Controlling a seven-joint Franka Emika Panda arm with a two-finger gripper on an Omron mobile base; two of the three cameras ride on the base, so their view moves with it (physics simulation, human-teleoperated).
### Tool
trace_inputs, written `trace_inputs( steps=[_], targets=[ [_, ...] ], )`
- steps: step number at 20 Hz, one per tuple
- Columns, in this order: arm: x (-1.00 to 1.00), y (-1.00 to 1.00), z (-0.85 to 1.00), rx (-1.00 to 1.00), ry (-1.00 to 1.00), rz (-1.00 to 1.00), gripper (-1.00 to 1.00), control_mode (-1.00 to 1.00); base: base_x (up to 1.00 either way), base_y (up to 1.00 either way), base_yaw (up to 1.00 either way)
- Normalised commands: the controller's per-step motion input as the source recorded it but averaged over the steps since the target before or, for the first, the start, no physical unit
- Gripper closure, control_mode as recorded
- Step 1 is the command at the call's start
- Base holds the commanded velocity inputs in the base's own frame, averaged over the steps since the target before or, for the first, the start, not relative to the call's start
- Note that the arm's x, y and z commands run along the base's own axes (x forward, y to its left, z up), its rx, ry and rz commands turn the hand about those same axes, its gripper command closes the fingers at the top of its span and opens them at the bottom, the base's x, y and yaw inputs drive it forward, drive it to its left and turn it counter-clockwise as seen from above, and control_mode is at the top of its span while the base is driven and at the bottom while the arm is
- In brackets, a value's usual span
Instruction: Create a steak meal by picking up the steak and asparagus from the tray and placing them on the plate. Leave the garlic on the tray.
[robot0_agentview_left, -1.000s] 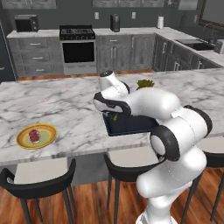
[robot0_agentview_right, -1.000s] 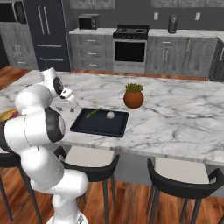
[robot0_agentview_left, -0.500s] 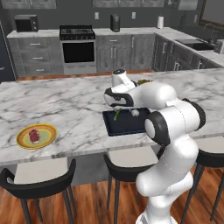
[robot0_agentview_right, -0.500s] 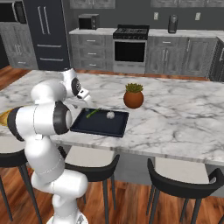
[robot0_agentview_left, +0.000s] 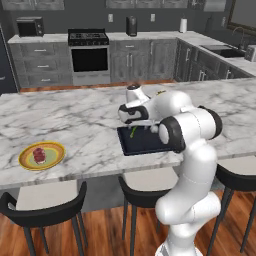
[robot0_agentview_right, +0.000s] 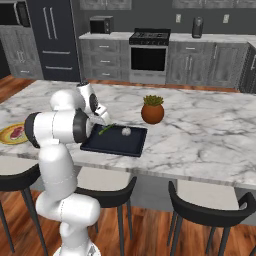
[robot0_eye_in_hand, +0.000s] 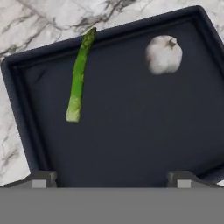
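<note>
The dark tray (robot0_eye_in_hand: 122, 127) lies on the marble island, also seen as the tray (robot0_agentview_left: 145, 145) and the tray (robot0_agentview_right: 117, 145). On it lie the green asparagus (robot0_eye_in_hand: 78, 76) near the left rim and the whitish garlic (robot0_eye_in_hand: 164, 54) at the far right. My gripper (robot0_eye_in_hand: 111, 179) hovers open above the tray, nothing between its fingertips (robot0_eye_in_hand: 41, 178). From the side, the gripper (robot0_agentview_right: 102, 119) hangs just over the asparagus (robot0_agentview_right: 105, 129), with the garlic (robot0_agentview_right: 126, 131) beside it. The steak (robot0_agentview_left: 39, 154) rests on the yellow-rimmed plate (robot0_agentview_left: 55, 150) far left of the tray.
A brown pot with a green plant (robot0_agentview_right: 152, 110) stands on the island just behind the tray's far right corner. Bar stools (robot0_agentview_left: 45, 210) line the island's near edge. Bare marble (robot0_agentview_left: 90, 135) stretches between the plate and the tray.
The arm has swung and its elbow has shifted, bringing the hand lower over the tray's left part. Jaws stayed open. Steak, asparagus and garlic have not moved.
</note>
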Motion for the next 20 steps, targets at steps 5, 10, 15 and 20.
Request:
trace_inputs(
  steps=[5,10,15,20],
  targets=[
    [0.36,0.0,-0.38,0.0,0.0,0.0,-1.0,-1.0,0.0,0.0,0.0],
    [0.38,0.0,-0.39,0.0,0.0,0.0,-1.0,-1.0,0.0,0.0,0.0],
    [0.41,0.0,-0.35,0.0,0.0,0.0,-1.0,-1.0,0.0,0.0,0.0],
    [0.43,0.05,-0.31,0.0,0.0,0.0,-1.0,-1.0,0.0,0.0,0.0]
  ],
)
